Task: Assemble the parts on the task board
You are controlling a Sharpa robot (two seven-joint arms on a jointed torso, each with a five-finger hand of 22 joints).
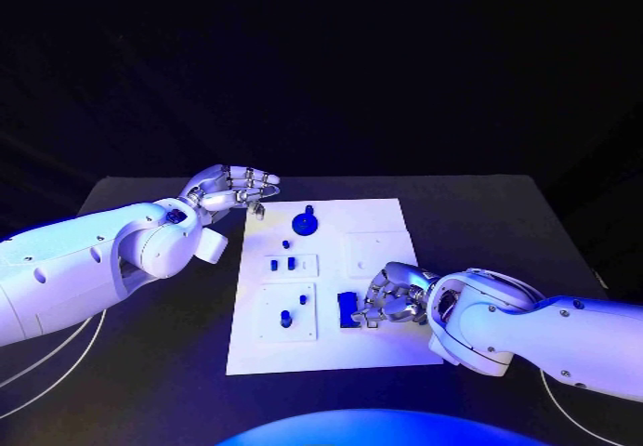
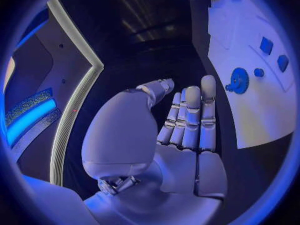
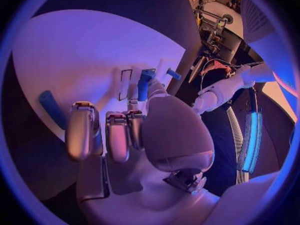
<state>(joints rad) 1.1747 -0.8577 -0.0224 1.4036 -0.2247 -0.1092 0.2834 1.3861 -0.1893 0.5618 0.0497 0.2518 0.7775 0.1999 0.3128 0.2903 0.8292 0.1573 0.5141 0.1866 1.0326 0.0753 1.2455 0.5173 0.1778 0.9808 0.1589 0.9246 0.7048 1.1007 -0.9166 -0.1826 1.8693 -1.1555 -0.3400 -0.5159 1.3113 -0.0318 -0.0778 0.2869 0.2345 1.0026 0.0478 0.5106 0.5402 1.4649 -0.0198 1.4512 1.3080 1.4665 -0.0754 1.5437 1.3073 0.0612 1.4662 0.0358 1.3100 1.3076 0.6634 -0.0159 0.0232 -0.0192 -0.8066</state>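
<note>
The right robot hand (image 1: pixel 390 297) hovers over the white board (image 1: pixel 382 353) with fingers curled around a blue block (image 1: pixel 348 308), seemingly steadying it for seating. The left robot hand (image 1: pixel 230 192) hovers empty, fingers apart, beside the board's far corner near the blue disc (image 1: pixel 306 222).
</note>
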